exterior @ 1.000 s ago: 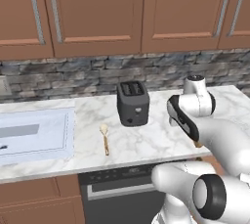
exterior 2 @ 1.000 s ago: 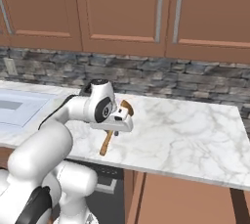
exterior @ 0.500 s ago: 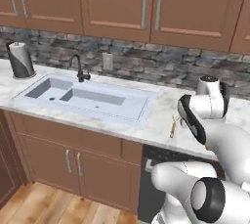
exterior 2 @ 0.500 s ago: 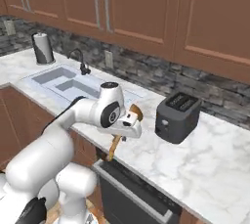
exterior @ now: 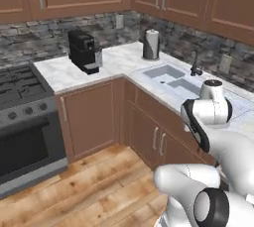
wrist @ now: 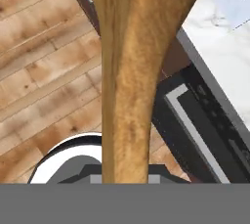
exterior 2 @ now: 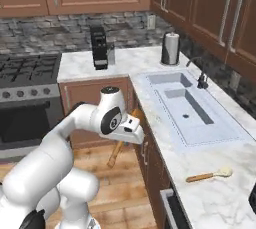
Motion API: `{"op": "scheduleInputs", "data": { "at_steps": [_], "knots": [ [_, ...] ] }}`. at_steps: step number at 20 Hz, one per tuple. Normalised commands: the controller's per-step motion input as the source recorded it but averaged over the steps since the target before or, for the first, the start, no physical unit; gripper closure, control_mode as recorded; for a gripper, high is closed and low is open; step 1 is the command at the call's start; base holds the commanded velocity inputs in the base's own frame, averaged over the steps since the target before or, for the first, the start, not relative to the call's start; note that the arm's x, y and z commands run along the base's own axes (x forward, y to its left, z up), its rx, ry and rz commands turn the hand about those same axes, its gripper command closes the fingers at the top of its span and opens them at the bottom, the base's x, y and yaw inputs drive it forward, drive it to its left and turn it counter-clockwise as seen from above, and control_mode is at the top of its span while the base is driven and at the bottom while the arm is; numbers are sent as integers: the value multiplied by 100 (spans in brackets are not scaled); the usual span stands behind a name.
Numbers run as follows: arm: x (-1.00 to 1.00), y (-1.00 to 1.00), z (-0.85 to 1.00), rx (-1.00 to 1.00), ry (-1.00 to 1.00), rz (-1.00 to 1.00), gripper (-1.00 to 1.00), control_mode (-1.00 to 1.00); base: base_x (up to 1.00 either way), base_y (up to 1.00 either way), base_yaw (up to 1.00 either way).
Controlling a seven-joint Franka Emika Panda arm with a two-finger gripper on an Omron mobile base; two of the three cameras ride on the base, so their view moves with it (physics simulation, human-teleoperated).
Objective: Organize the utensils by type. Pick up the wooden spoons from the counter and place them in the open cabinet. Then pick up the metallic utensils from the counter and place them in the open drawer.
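My gripper (exterior 2: pixel 135 125) is shut on the golden-brown wooden spoon (exterior 2: pixel 116 155) and holds it in the air beside the counter's (exterior 2: pixel 220 203) front edge, above the wooden floor. The spoon's long handle hangs down and to the left of the hand. In the hand view that spoon (wrist: pixel 127 96) runs up the middle of the picture, with the floor on its left and the counter (wrist: pixel 219 47) on its right. A shorter wooden spoon (exterior 2: pixel 209 175) with a pale bowl and tan handle lies on the counter in front of the sink. The open cabinet, open drawer and metallic utensils are out of view.
A sink (exterior 2: pixel 182 105) with a dark faucet (exterior 2: pixel 201 78) is set into the counter. A paper-towel holder (exterior 2: pixel 170 48) and a black coffee machine (exterior 2: pixel 99 48) stand in the corner. A stove (exterior 2: pixel 25 68) is at the left. Wooden floor (exterior 2: pixel 110 173) lies below the hand.
The whole scene has swung round because the base moved: the toaster stretch gave way to the sink, corner and stove. The golden-brown spoon stays in my shut gripper.
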Motion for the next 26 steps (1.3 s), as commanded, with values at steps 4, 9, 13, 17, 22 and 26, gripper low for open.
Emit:
{"op": "scheduleInputs", "data": {
  "at_steps": [4, 9, 13, 17, 22, 26],
  "knots": [
    [0, 0, 0, 0, 0, 0, 100, 100, -4, 19, 100],
    [0, 0, 0, 0, 0, 0, 100, 100, 3, 8, 98],
    [0, 0, 0, 0, 0, 0, 100, 100, 54, 0, 43],
    [0, 0, 0, 0, 0, 0, 100, 100, 75, 3, 3],
    [0, 0, 0, 0, 0, 0, 100, 100, 88, 6, 13],
    [0, 0, 0, 0, 0, 0, 100, 100, 82, 45, 0]
  ]
}}
